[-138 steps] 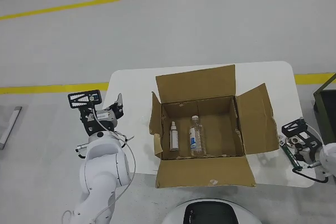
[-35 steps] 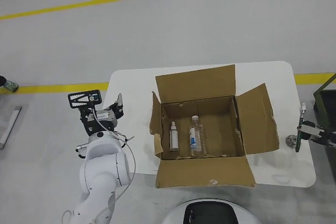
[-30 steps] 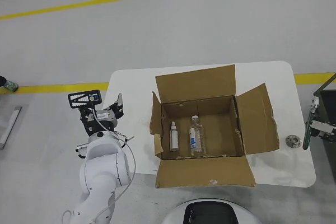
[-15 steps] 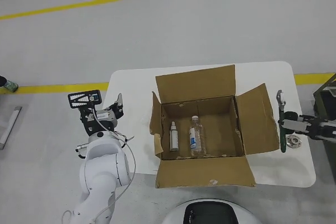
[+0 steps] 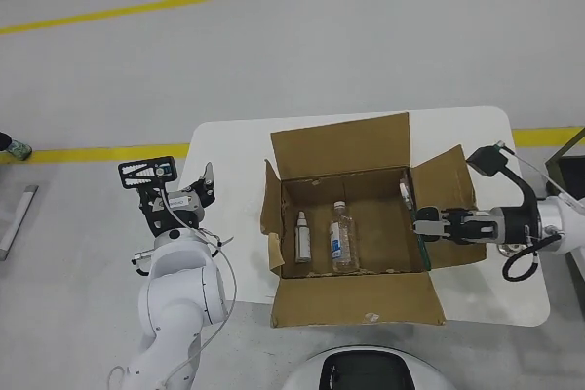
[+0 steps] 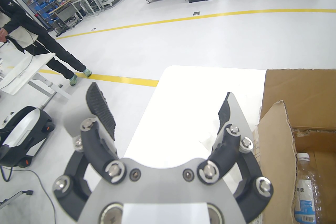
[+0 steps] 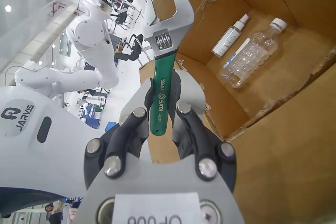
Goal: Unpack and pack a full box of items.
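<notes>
Top view, clock directions taken from the centre of the cardboard box (image 5: 341,146). The box stands open on the white table (image 5: 234,156), its four flaps folded outward.

Two items lie flat on the box floor toward 9 o'clock, caps pointing to 12 o'clock. These are a small white spray bottle (image 5: 302,237) and, just beside it on its 3 o'clock side, a clear plastic water bottle (image 5: 342,237).

The right gripper (image 5: 421,222) hangs over the box's 3 o'clock wall, at the inner edge of that flap. Its fingers (image 7: 148,93) are clamped on the green handle of an adjustable wrench (image 7: 162,72). The handle's middle rests between the pads, and the bare steel head projects beyond the fingertips. Seen from above, the wrench runs from 12 to 6 o'clock with its head toward 12.

The left gripper (image 6: 160,104) is held off the table's 9 o'clock edge, well apart from the box. Its ribbed pads (image 6: 101,109) are spread wide with nothing between them.
</notes>
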Tool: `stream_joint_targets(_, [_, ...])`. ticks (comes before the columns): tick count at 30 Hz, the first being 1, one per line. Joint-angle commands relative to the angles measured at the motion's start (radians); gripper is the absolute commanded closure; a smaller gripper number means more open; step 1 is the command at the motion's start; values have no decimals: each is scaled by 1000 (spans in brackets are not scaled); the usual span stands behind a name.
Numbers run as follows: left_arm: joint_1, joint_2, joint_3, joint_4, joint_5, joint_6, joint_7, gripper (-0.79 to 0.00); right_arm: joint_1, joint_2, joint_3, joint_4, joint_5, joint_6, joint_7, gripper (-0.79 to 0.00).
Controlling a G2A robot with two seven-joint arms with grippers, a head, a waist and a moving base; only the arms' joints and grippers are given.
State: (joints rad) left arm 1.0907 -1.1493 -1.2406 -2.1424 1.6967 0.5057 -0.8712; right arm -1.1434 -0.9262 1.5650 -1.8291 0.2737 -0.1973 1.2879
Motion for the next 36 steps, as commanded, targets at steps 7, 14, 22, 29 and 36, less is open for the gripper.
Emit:
stream_joint_targets(7, [0, 0, 0, 0, 0, 0, 0, -785, 0, 0, 0, 0, 0, 0, 0, 0])
stream_joint_targets(14, [0, 0, 0, 0, 0, 0, 0, -785, -8, -8, -32, -61, 32, 60, -174, 0])
stream_joint_targets(22, [0, 0, 0, 0, 0, 0, 0, -785, 107, -31, -258, -71, -116, 269, -333, 0])
stream_joint_targets(29, [0, 0, 0, 0, 0, 0, 0, -785, 223, -73, -483, 22, -193, 420, -449, 0])
stream_joint_targets(36, [0, 0, 0, 0, 0, 0, 0, -785, 302, -112, -627, 132, -252, 495, -518, 0])
